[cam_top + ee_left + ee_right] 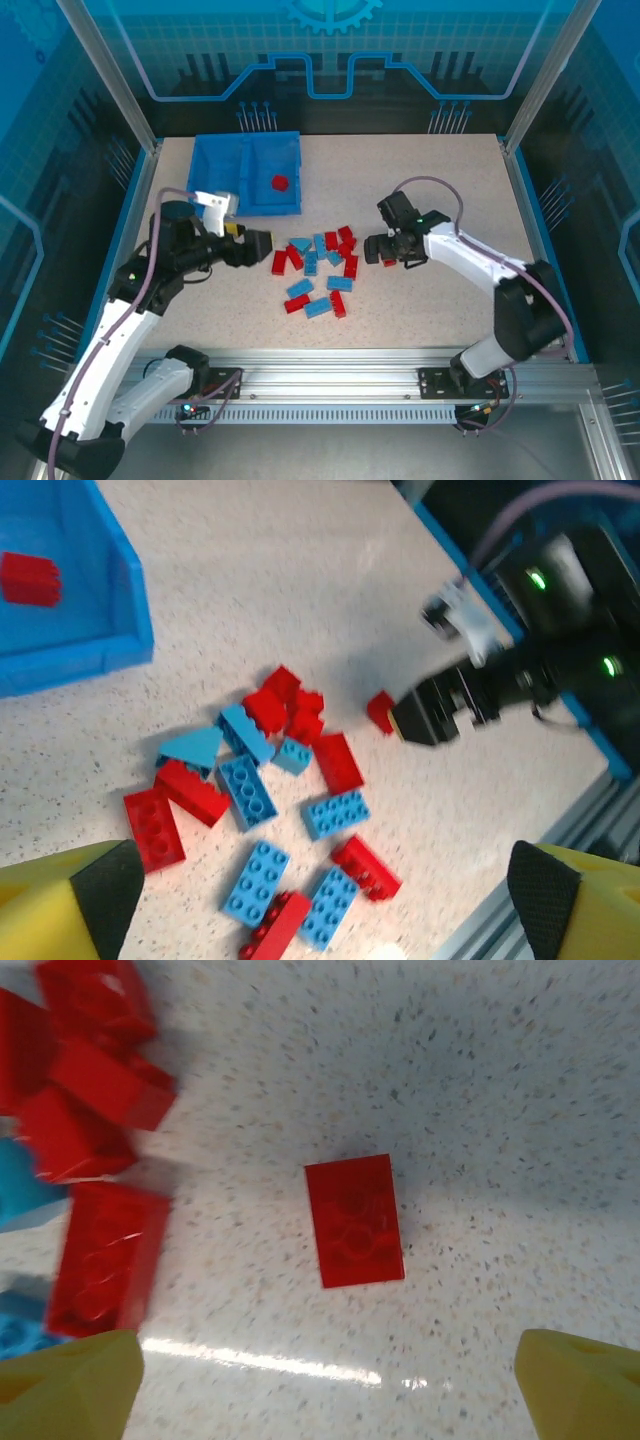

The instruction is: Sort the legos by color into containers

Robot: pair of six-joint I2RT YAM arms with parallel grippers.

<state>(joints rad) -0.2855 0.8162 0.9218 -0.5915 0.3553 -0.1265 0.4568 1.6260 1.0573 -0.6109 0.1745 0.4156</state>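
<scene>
- The left gripper (262, 243) is held just left of the pile of legos (318, 272). Its jaws are spread wide apart, and nothing is held.
- The right gripper (330, 1380) is held low over the table (440, 180), at the pile's right side. Its jaws are spread apart too.
- A lone red brick (354, 1221) is seen lying flat, just ahead of the right gripper's jaws and not touched.
- Another red brick (280, 183) is seen in the right half of the blue bin (225, 170).
</scene>
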